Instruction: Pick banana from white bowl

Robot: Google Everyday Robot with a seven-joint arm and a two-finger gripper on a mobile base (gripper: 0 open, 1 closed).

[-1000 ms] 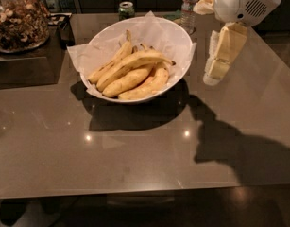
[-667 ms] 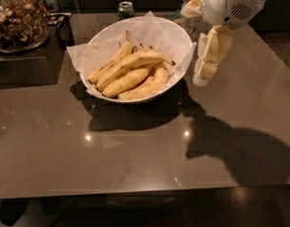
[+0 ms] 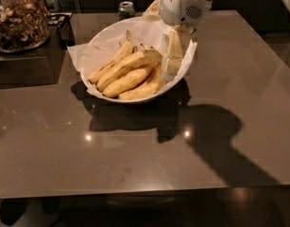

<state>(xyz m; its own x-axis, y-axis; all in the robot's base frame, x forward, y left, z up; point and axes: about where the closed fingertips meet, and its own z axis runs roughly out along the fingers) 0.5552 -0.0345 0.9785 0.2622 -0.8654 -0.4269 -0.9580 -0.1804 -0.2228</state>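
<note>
The white bowl (image 3: 99, 44), lined with crinkled white paper, stands on the brown table at the upper middle. Several yellow bananas lie in it. The banana (image 3: 112, 64), the most slender, lies at the bowl's back left with its thin stem pointing up and away. My gripper (image 3: 171, 60) hangs down from the white arm over the bowl's right side, just right of the bananas' ends and above the rim. It hides part of the bowl's right wall. Nothing shows in its grasp.
A glass jar of nuts (image 3: 17, 18) stands on a dark raised block at the far left. A green can (image 3: 126, 8) stands behind the bowl. The table's front edge (image 3: 135, 190) runs across the bottom, and the arm's shadow falls right of the bowl.
My gripper has moved left and down, from beside the bowl's right rim to over the bowl's right side. The bananas and bowl have not moved.
</note>
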